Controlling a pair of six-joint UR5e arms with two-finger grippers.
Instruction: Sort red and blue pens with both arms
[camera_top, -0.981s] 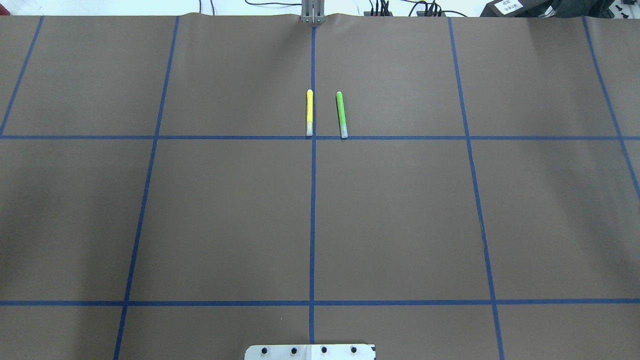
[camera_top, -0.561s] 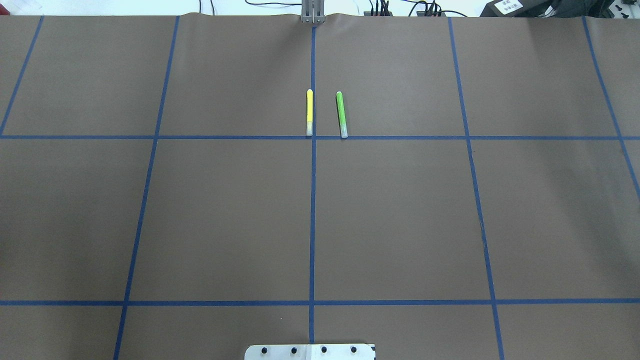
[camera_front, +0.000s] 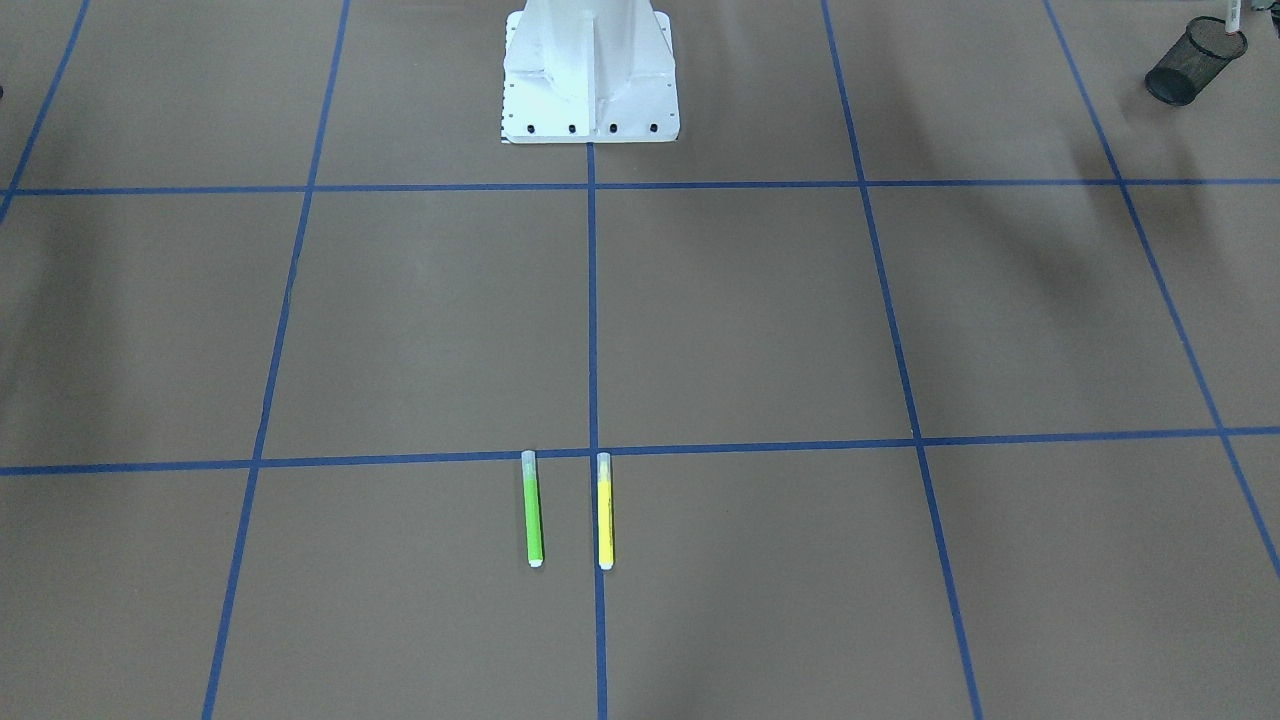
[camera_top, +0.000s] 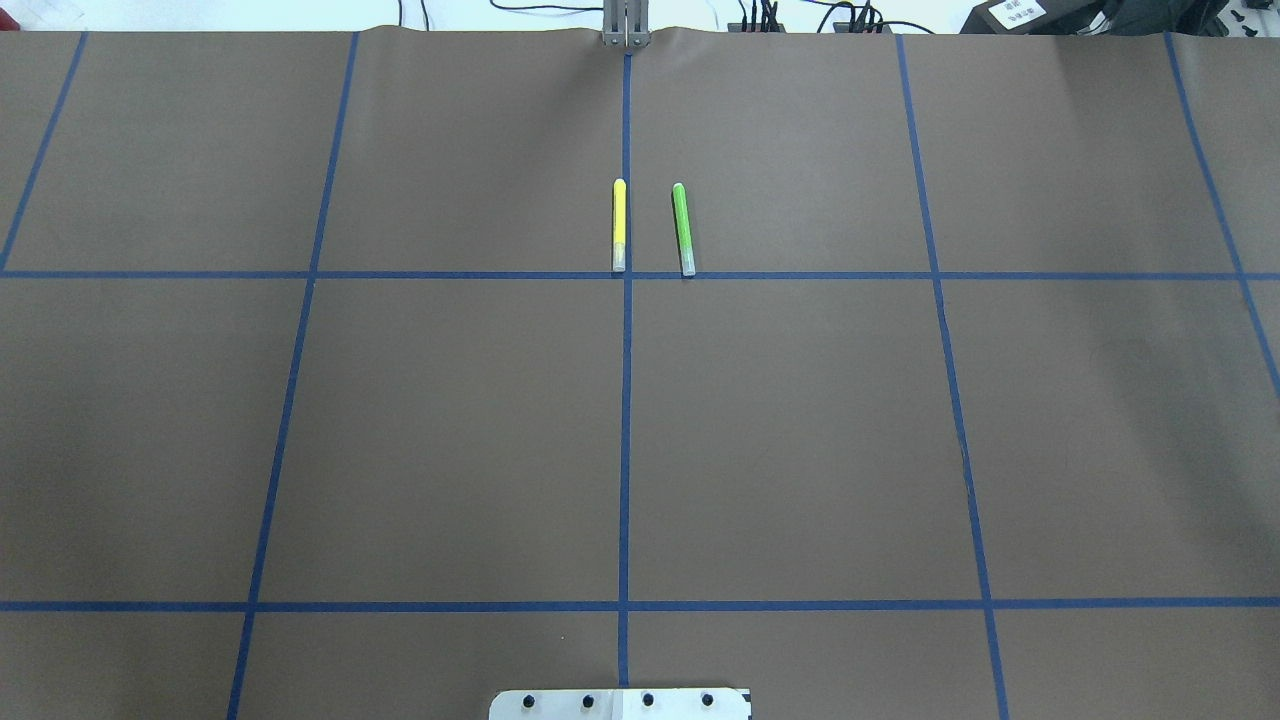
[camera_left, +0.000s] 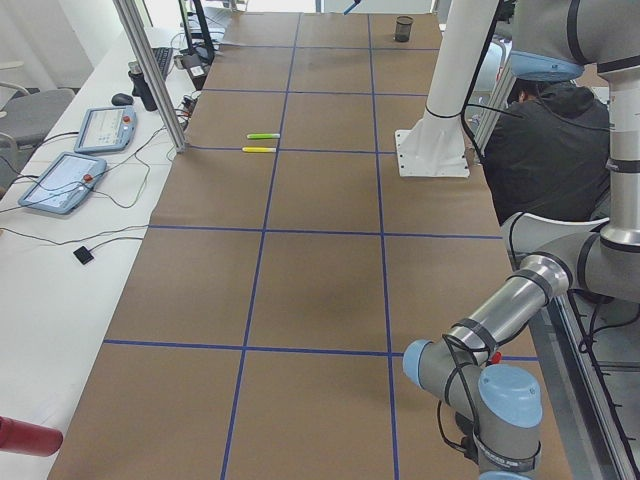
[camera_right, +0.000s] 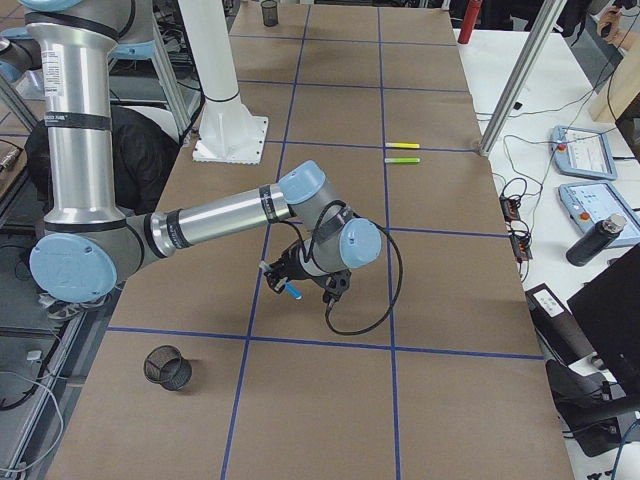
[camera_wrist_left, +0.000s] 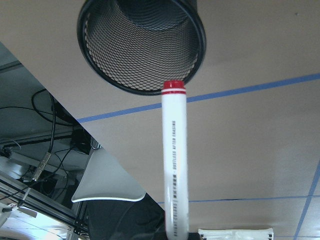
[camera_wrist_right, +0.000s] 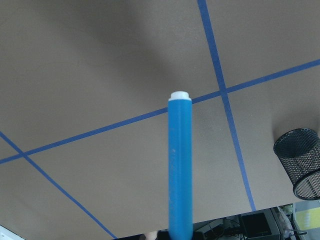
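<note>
Over the brown surface (camera_top: 450, 430), both pens up in the air.
Clamped in the left claw (camera_wrist_left: 177, 234), the red pen (camera_wrist_left: 174, 165), white with a red end, pointing at the mouth of a black mesh cup (camera_wrist_left: 140, 50). Squeezed in the right claw (camera_right: 286, 279), the blue pen (camera_wrist_right: 180, 165), well clear of the other cup (camera_wrist_right: 300, 165) off to one side. Side by side by the middle line, a green pen (camera_top: 683, 228) and a yellow pen (camera_top: 619, 225).
</note>
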